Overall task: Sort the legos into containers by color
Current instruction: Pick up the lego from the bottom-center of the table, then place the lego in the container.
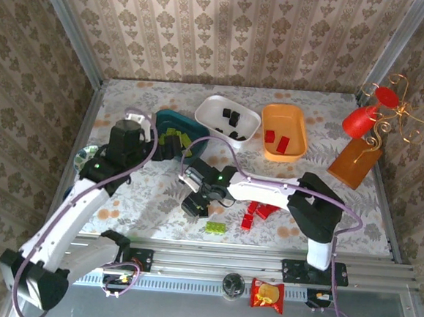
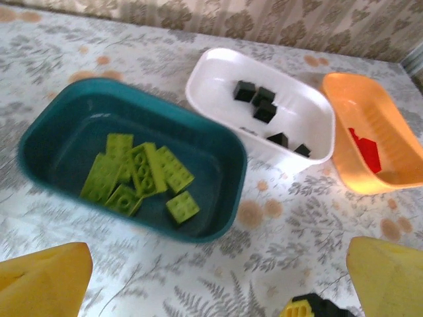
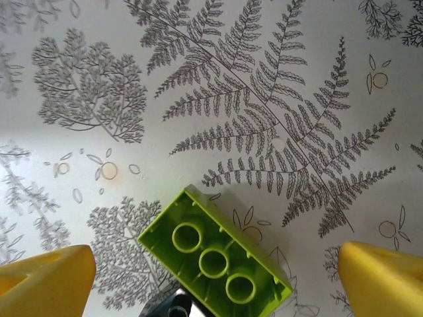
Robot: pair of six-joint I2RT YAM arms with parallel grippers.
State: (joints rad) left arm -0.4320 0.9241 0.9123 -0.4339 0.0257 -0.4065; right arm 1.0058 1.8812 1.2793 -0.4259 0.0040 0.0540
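Right tool [image 3: 215,281], spread wide: twist square to the slanted green brick [image 3: 213,261] below it (lying upside down), then lower.

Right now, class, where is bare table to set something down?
Bare cloth lies at the far-left corner behind the teal tray, and between the orange tray and the right arm. Crowded: the near middle, where red legos and a green lego lie by the right gripper.

Bright, even light, soft shadows, slight blur low in 2 wrist views.
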